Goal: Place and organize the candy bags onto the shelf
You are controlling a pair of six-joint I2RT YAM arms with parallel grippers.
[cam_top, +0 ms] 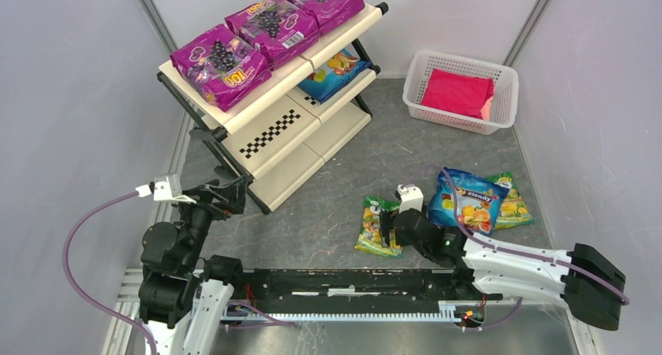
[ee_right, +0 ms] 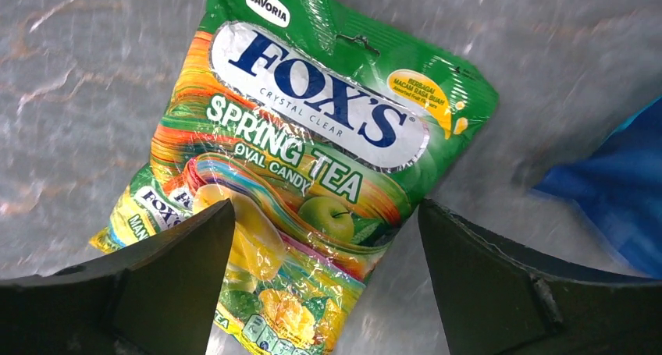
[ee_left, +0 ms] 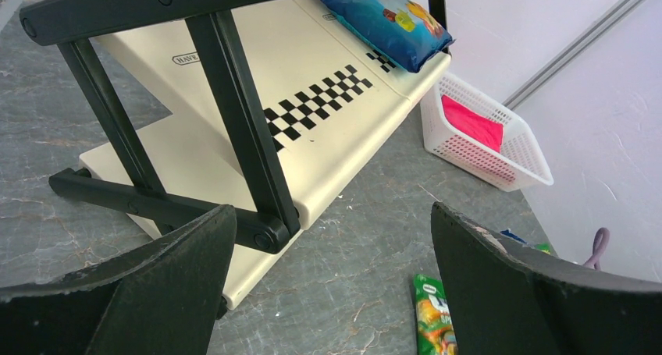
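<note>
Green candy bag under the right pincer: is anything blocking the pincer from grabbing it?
Nothing visible does. The right pincer hangs open directly over the green candy bag, which lies flat and uncovered; the blue bag lies off to one side, not touching it.

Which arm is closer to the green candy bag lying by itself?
The right. The right gripper hangs open directly over the green candy bag; the left gripper is off by the near corner of the shelf.
</note>
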